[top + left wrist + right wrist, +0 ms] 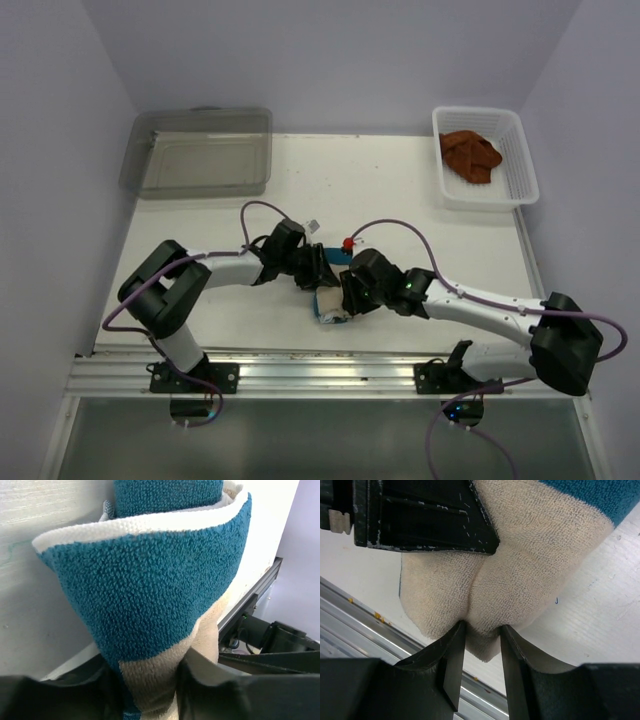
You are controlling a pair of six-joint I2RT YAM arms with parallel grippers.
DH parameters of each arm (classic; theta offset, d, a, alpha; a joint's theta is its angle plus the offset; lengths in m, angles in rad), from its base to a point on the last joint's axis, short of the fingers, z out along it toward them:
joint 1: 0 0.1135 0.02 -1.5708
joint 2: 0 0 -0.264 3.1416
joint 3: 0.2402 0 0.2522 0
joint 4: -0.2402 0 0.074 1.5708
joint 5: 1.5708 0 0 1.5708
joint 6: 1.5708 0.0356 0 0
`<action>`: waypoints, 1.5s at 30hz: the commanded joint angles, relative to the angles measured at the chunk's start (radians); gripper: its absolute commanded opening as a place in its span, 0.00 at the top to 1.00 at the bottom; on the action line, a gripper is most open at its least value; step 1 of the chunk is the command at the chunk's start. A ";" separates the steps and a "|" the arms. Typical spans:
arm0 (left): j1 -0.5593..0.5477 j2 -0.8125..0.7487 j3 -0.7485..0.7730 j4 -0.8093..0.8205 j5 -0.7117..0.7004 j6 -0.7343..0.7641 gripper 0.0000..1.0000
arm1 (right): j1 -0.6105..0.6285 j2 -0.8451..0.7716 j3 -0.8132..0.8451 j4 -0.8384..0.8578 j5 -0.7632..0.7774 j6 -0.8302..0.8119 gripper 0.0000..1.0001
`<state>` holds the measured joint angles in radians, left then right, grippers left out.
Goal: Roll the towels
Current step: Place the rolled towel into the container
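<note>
A: Item one, cream towel with blue edges: centre of bench, near the front edge, between both arms. Bunched into a loose fold, not a finished roll. Judged partway.

B: Item two, rust-brown towel: crumpled in white mesh basket, far right corner. Unrolled, untouched. Entire second roll left to do.

A: Left gripper: narrowed onto a doubled fold of the cream towel, blue band uppermost, cloth pinched between the fingers.

B: Right gripper: likewise closed on a cream pleat at the lower edge of the same towel.

A: Overhead view only: basket, clear plastic bin at far left, both arms converging. Towel mostly hidden under the grippers there.

B: Wrist views only: the pinches themselves, terry texture. Right wrist also catching the left gripper's black body just above the cloth.
</note>
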<state>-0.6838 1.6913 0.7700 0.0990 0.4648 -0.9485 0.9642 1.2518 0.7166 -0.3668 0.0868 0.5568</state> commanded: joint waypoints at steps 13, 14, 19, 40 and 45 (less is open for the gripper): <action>0.067 -0.048 0.051 -0.030 0.095 0.066 1.00 | 0.010 -0.268 0.236 -0.343 0.355 -0.012 0.31; 0.082 -0.054 0.055 -0.031 0.113 0.068 1.00 | 0.010 -0.276 0.238 -0.368 0.382 0.003 0.30; 0.127 -0.107 0.112 -0.088 0.149 0.086 1.00 | -0.012 -0.308 0.225 -0.412 0.472 0.041 0.29; 0.573 0.013 0.828 -0.611 0.196 0.350 1.00 | -0.096 -0.269 0.196 -0.330 0.387 0.035 0.29; 0.679 0.220 1.121 -0.748 0.244 0.430 1.00 | -0.096 -0.246 0.175 -0.296 0.358 0.041 0.29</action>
<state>-0.0631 1.8221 1.7554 -0.5236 0.6529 -0.6044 0.8696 0.9951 0.9039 -0.7097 0.4698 0.5907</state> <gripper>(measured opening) 0.284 0.713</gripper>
